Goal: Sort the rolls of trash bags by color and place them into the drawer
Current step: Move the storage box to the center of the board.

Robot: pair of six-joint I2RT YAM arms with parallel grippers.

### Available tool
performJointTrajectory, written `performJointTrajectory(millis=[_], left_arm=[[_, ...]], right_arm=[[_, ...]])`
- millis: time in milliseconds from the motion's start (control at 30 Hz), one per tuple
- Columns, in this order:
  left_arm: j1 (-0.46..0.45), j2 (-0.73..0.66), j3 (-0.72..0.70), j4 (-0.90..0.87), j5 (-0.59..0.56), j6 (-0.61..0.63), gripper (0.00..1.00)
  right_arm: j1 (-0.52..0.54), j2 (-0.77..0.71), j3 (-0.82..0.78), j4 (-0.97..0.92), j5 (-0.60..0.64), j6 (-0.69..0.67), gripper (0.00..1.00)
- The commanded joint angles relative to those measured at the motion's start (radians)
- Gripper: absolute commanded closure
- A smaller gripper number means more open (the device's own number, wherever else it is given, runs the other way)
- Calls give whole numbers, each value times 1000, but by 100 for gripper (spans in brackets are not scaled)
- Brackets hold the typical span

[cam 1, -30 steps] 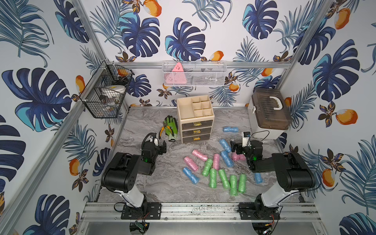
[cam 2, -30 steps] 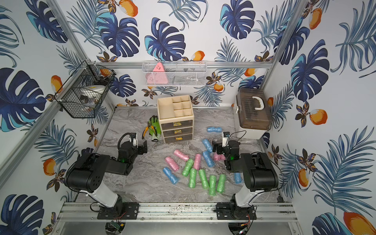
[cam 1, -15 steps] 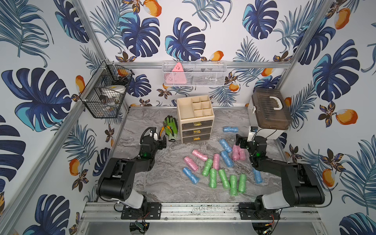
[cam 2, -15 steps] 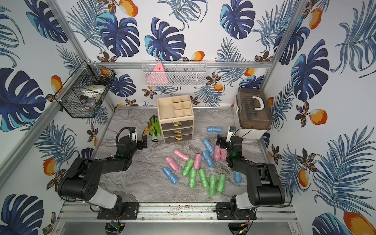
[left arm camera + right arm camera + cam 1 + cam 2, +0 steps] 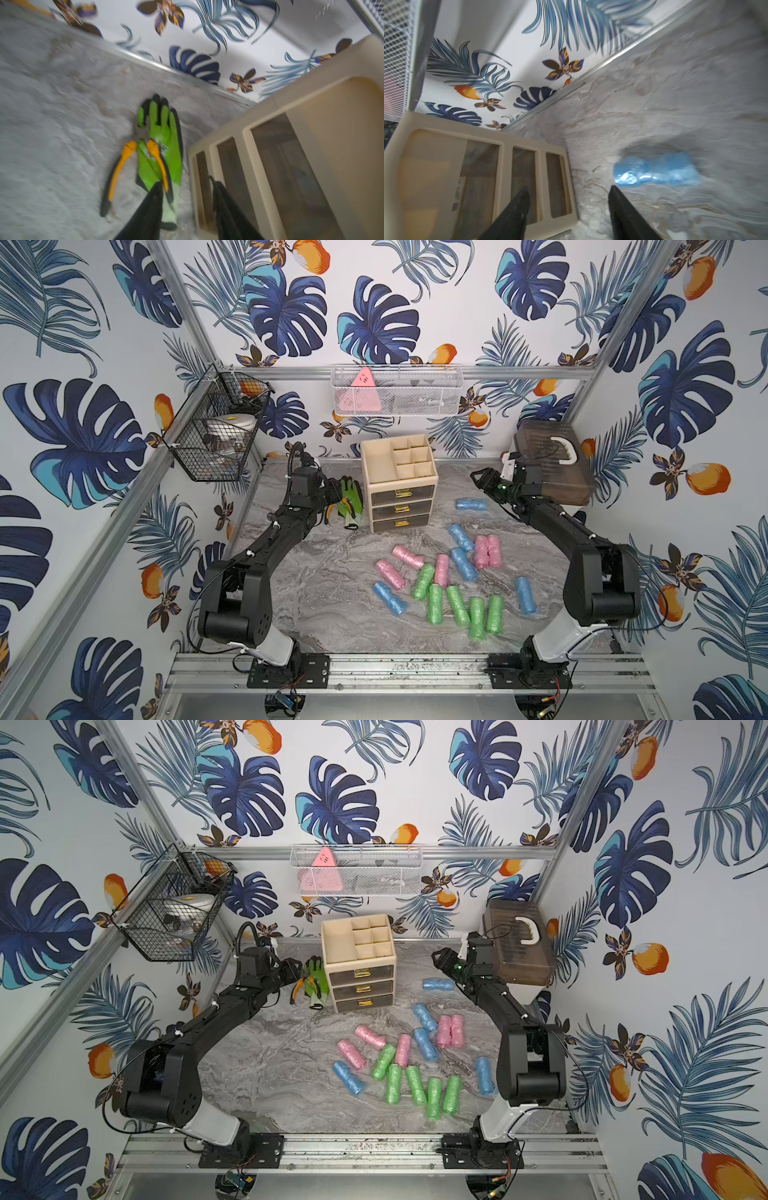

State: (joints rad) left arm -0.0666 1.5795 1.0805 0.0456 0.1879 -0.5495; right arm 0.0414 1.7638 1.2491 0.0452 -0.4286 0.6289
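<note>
Several rolls of trash bags lie loose on the marble table in front of the drawer unit [image 5: 401,489]: pink [image 5: 487,551], green [image 5: 457,605] and blue [image 5: 524,595]. One blue roll [image 5: 471,504] [image 5: 656,172] lies apart, right of the unit. All three drawers look closed. My left gripper [image 5: 330,494] [image 5: 186,184] hovers open and empty over the green glove's cuff, beside the unit's left side. My right gripper [image 5: 478,477] [image 5: 569,190] hangs open and empty between the unit's right side and the lone blue roll.
A green work glove [image 5: 160,145] with orange-handled pliers [image 5: 122,164] on it lies left of the unit. A brown carry case [image 5: 548,464] stands at the back right. A black wire basket [image 5: 216,439] and a white mesh basket [image 5: 395,389] hang on the walls.
Both arms have stretched from about the table's middle toward the back. The left gripper came up beside the glove, the right one past the pink rolls to the lone blue roll.
</note>
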Motion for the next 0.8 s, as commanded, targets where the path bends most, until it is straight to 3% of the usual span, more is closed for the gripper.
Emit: performJointTrajectory(millis=[0, 300, 467, 767], left_arm=[[-2, 17, 8, -56, 194, -160, 64], [-36, 92, -3, 40, 297, -256, 74], [-66, 105, -5, 64, 288, -271, 74], [-106, 48, -41, 62, 255, -268, 74]], right_arm=[[10, 104, 82, -4, -226, 176, 43], [89, 415, 331, 105, -271, 361, 42], [128, 508, 405, 155, -249, 420, 39], [208, 673, 614, 146, -333, 436, 35]])
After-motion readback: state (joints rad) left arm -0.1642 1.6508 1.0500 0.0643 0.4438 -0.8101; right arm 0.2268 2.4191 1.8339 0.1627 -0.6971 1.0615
